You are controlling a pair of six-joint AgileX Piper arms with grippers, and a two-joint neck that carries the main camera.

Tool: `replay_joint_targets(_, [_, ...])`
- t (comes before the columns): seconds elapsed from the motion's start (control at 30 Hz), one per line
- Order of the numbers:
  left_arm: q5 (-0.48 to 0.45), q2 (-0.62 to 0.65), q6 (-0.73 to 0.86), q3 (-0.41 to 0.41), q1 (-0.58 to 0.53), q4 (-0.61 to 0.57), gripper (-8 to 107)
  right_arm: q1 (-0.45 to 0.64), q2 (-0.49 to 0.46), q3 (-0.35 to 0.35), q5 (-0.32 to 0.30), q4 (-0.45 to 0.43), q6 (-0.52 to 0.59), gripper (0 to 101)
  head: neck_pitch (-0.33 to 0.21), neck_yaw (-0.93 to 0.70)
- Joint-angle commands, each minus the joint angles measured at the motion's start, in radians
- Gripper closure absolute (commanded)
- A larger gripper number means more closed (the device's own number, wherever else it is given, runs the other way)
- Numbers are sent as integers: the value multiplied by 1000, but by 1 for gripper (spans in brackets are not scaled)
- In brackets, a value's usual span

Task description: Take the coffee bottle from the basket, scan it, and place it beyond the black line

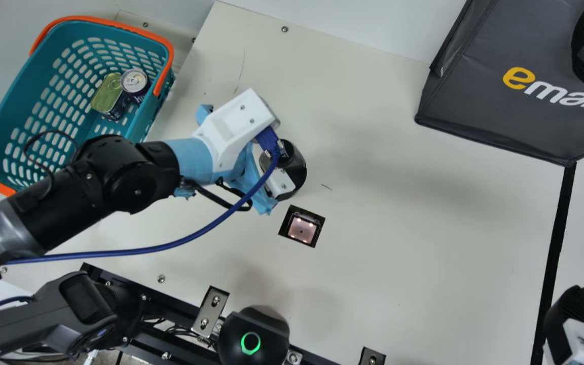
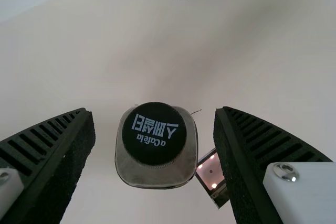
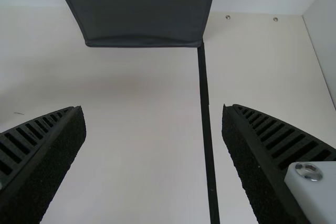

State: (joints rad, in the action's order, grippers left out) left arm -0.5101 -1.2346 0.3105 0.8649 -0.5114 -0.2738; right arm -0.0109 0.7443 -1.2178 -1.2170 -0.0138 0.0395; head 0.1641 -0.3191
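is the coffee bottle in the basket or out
Out: the coffee bottle stands on the table, between the fingers of the open left gripper, well clear of the basket.

two cans, one bottle, one basket, one bag

Left pincer, right pincer both open.

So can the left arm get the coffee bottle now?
Probably yes. In the left wrist view, the left claw is open, and the coffee bottle shows in the gap between its two sides. I see nothing blocking the way. It may need to move closer before squeezing.
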Motion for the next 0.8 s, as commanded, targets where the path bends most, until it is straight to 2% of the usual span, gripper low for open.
replay_joint_targets(0.0, [-8, 6, -12, 3, 2, 6, 9, 0, 0, 0, 0, 0, 0, 10, -26, -2])
replay_joint_targets(0.77, [-88, 136, -225, 8, -17, 149, 9, 0, 0, 0, 0, 0, 0, 10, -26, -2])
